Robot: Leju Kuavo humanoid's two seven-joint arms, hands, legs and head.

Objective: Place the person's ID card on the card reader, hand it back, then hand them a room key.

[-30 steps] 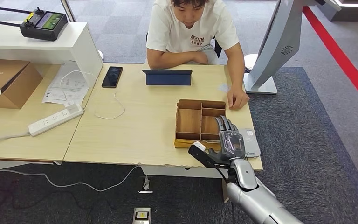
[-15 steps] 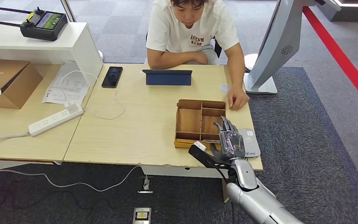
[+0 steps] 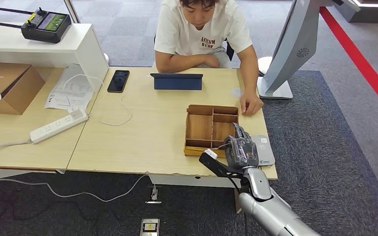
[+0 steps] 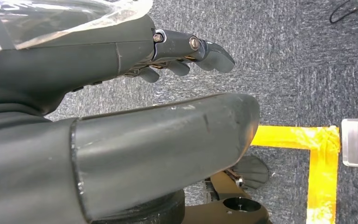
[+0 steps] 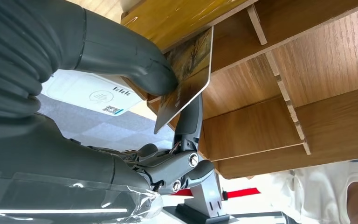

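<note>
— Wooden tray (image 3: 193,129): how many are counted on the table (image 3: 142,128), and what is kept in it?

— One divided tray is counted, near the table's front edge. Its compartments are seen bare in the head view. At its near corner one brown card (image 5: 186,79) is pinched between the thumb and a finger of the right hand (image 3: 241,150), tilted up above the tray's wall.

— And the card reader?

— One flat white reader (image 3: 264,150) is seen just beside the tray, partly covered by the right hand. No card is seen on its visible part.

— What is noted of the left hand?

— The left hand (image 4: 121,93) is seen above grey carpet, fingers slightly curled and apart, with nothing held.

— What else is counted?

— One person (image 3: 202,29) is seated opposite, one hand (image 3: 251,104) resting on the table beside the tray. One dark tablet (image 3: 176,81), one phone (image 3: 118,80), one power strip (image 3: 58,126) and one cardboard box (image 3: 5,86) are also counted.
</note>
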